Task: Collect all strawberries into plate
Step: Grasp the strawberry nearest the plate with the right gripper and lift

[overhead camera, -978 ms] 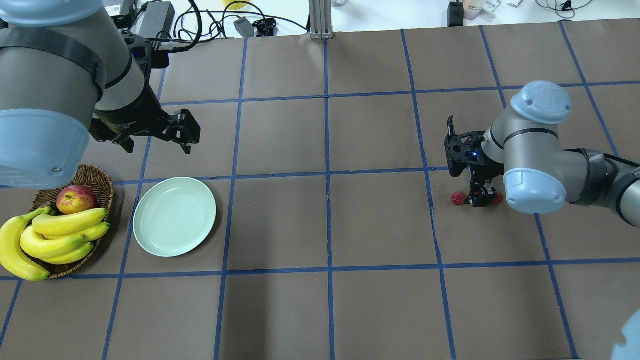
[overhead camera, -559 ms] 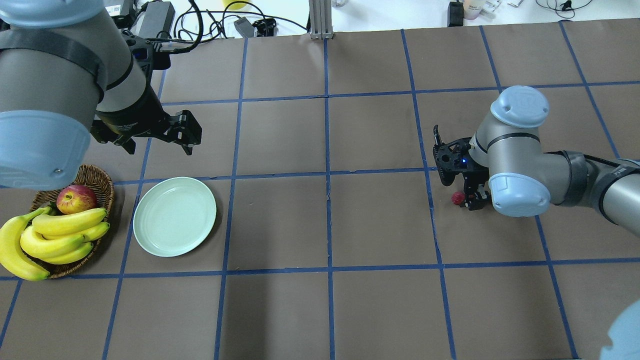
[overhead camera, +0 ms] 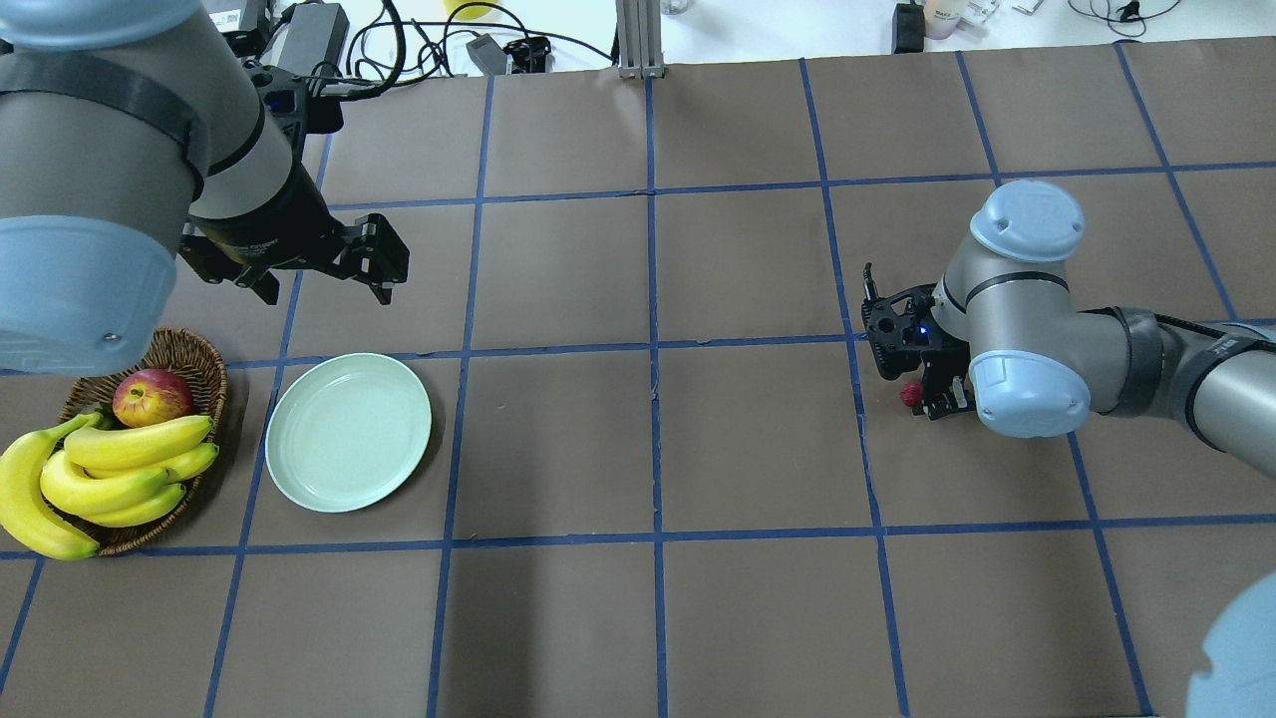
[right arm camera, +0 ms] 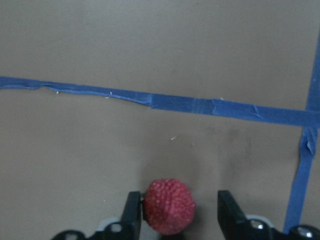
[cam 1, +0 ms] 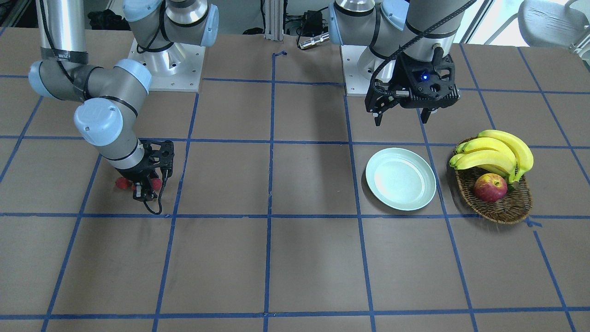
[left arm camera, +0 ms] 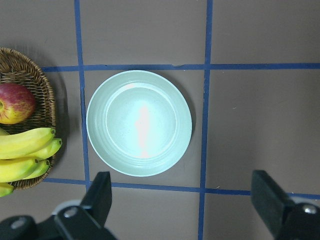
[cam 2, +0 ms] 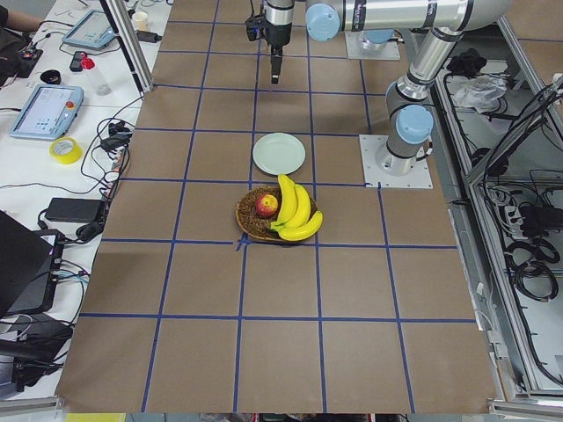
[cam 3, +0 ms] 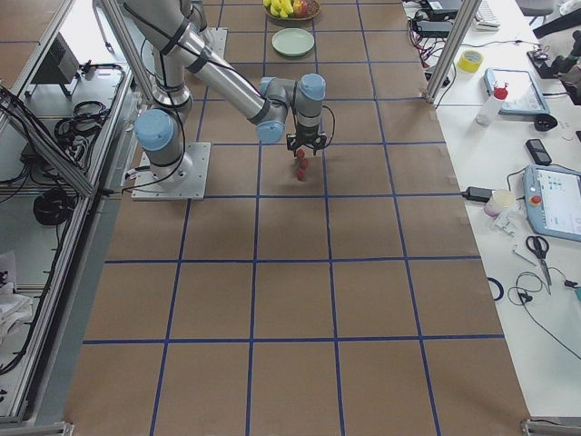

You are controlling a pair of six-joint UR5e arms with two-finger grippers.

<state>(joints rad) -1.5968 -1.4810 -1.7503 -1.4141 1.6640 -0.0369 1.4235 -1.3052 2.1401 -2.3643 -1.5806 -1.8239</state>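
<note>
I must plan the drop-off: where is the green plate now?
In the overhead view the plate lies on the table's left side, just right of the wicker basket.

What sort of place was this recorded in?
Most likely a robotics lab: a table gridded with blue tape, with a teach pendant and loose cables on the bench alongside.

Strawberries beside right hand

Both the right arm and the left arm were grey tubes with pale blue joint caps. A black strap banded the right one. The left gripper and right gripper were black. A blue light glowed at the left wrist. The square silver base plates were screw-dotted.
</note>
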